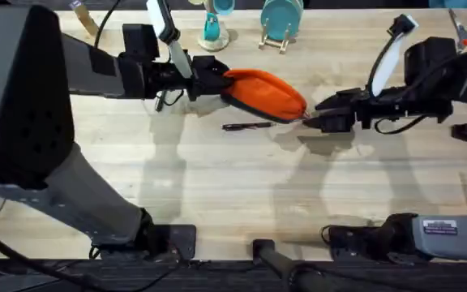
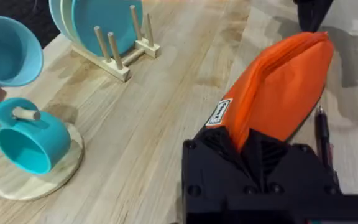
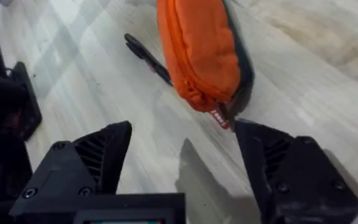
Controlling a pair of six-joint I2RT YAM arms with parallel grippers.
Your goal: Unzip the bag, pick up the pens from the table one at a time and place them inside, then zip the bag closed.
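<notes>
Left gripper [image 2: 253,152] clamps the bag's [image 1: 264,93] end — right gripper [image 3: 185,155] gapes wide by the other end; black pen [image 1: 248,126] lies alongside.

bag [image 1: 264,93]: orange | pen [image 1: 248,126]: black, maybe | table [image 1: 217,195]: pale wood

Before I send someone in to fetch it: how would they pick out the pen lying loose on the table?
Start from the orange bag in the middle of the table's far half, between the two arms. On the bare wood just on its near side lies a slim black pen, roughly parallel to the bag. It is the one thin dark stick there; the teal dishes stand farther back.
</notes>
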